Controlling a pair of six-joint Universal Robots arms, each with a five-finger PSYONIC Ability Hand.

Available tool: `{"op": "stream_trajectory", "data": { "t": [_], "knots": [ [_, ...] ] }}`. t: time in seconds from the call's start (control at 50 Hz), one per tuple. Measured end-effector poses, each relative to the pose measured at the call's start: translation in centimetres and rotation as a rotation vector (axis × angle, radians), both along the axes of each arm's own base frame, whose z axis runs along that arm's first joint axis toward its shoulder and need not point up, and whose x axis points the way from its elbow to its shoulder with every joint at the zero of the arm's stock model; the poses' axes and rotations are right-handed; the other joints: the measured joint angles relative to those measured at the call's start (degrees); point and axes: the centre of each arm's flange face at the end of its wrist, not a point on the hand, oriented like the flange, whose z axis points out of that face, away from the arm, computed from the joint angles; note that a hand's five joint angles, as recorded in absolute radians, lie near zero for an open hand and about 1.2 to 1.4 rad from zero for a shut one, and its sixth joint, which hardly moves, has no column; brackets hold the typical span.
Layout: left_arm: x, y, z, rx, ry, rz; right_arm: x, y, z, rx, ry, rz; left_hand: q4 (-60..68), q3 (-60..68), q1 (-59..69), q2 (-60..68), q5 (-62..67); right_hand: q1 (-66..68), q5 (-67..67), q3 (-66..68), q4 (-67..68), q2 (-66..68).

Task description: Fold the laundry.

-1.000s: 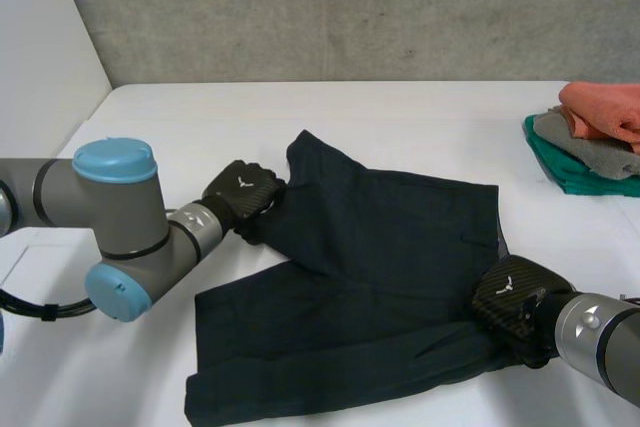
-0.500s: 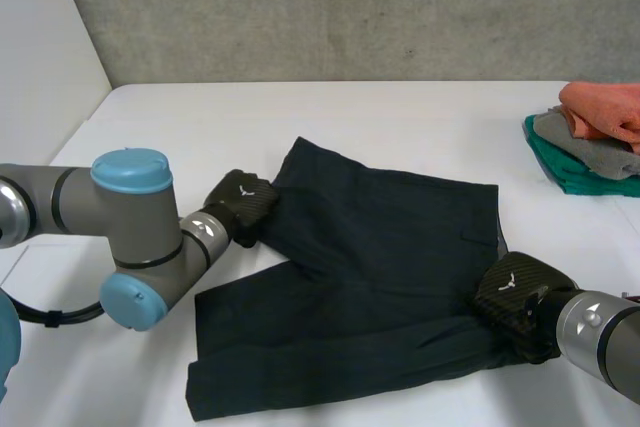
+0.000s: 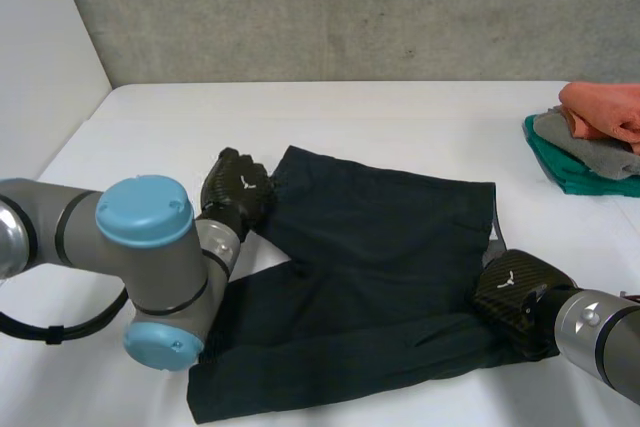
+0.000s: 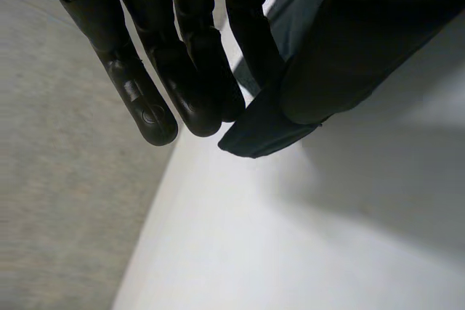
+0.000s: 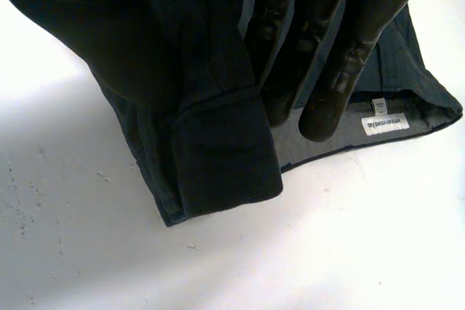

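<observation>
Dark navy shorts (image 3: 380,257) lie spread on the white table (image 3: 400,112). My left hand (image 3: 237,192) is at their far left corner. In the left wrist view its fingers (image 4: 182,70) pinch that corner (image 4: 261,128) against the cloth-covered thumb. My right hand (image 3: 515,299) is at the near right edge of the shorts, by the waistband. There its fingers (image 5: 341,56) press a fold of dark cloth (image 5: 211,150) against the thumb. A white label (image 5: 385,125) shows on the grey inside of the waistband.
A stack of folded clothes (image 3: 595,142), orange on grey on green, sits at the table's far right edge. A grey wall (image 3: 350,7) runs behind the table. My left arm's elbow (image 3: 150,267) hangs over the near left part of the table, beside the shorts.
My left hand has closed on the far left corner of the shorts, and that corner is now lifted higher. The left elbow has swung right and nearer. The right hand has barely moved.
</observation>
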Motion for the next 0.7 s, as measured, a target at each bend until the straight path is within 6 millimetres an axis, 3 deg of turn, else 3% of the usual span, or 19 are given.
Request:
{"op": "stream_trajectory", "data": {
  "t": [0.1, 0.2, 0.26, 0.44, 0.5, 0.56, 0.7],
  "knots": [
    [0.0, 0.0, -0.4, -0.025, -0.002, 0.0, 0.0, 0.0, 0.0, 0.001, 0.0, -0.001, -2.92, -2.81, -0.26, -2.97, -1.15, 0.0, 0.0, 0.0, 0.0, 0.0],
    [0.3, 0.5, -1.5, 0.025, -0.027, -0.016, 0.0, -0.1, 0.0, -0.003, -0.001, -0.001, -32.88, -32.81, -32.45, -33.39, -30.5, 0.0, 0.0, 0.0, 0.0, 0.0],
    [0.5, 0.7, -1.4, 0.048, -0.029, -0.019, 0.0, -0.1, 0.0, -0.01, -0.003, -0.001, -39.83, -38.98, -37.95, -39.68, -37.83, 0.0, 0.0, 0.0, 0.0, 0.0],
    [1.8, 2.4, 4.8, 0.078, 0.146, 0.006, 0.1, -0.4, 0.1, -0.024, -0.015, -0.008, -45.26, -44.1, -38.4, -44.66, -43.31, 0.0, 0.0, 0.0, 0.0, 0.0],
    [2.6, 4.0, 6.8, 0.132, 0.225, 0.016, 0.1, -0.4, 0.1, -0.023, -0.025, -0.016, -45.26, -44.1, -38.4, -44.66, -43.27, 0.0, 0.0, 0.0, 0.0, 0.0],
    [3.3, 5.6, 7.2, 0.208, 0.254, 0.02, 0.2, -0.5, 0.2, -0.021, -0.037, -0.026, -45.26, -44.09, -38.4, -44.66, -43.26, 0.0, 0.0, 0.0, 0.0, 0.0],
    [4.9, 10.8, 5.4, 0.539, 0.216, -0.003, 0.2, -0.6, 0.3, -0.02, -0.052, -0.04, -44.68, -43.74, -38.36, -44.09, -42.45, 0.0, 0.0, 0.0, 0.0, 0.0]
  ]
}}
